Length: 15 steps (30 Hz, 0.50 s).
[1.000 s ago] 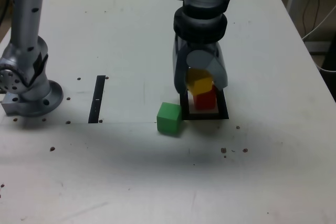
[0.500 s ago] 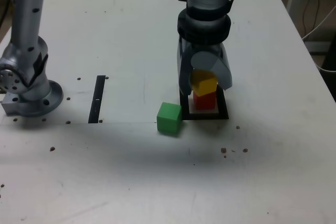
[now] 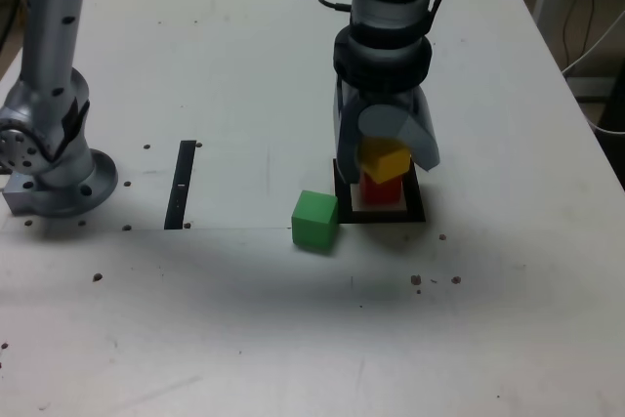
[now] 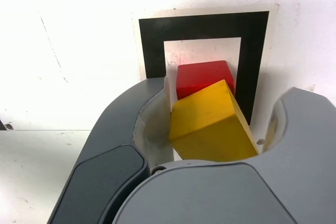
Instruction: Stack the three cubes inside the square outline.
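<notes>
Since a second ago my arm has carried the small matte yellow cube (image 3: pixel 384 160) a little toward the exterior view's right, so it now sits more directly over the matte red cube (image 3: pixel 381 188). My grey two-fingered gripper (image 4: pixel 210 129) is clamped on the yellow cube, which looks skewed against the red one. The red cube rests inside the flat black square outline (image 3: pixel 417 210) with its white centre. The matte green cube (image 3: pixel 314 220) lies on the white table (image 3: pixel 244 319) just outside the outline, on the exterior view's left. To do this well, I judge I should square the yellow cube's edges to the red before letting go.
</notes>
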{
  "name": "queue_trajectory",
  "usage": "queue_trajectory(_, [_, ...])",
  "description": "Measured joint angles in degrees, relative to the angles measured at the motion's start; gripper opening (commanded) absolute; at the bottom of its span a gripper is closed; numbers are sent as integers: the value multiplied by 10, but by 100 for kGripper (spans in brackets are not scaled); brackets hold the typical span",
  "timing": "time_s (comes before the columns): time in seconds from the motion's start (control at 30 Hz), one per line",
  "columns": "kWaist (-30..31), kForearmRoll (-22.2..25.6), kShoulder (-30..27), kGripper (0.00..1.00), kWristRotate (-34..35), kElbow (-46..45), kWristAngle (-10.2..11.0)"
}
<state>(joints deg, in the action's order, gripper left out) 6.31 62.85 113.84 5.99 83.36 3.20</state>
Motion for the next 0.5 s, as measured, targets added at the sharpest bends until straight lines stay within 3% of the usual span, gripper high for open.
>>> queue_trajectory(0.3, [0, 5, -5, 100, 0, -1, 1])
queue_trajectory(0.5, [0, 26, -43, 100, 0, 1, 7])
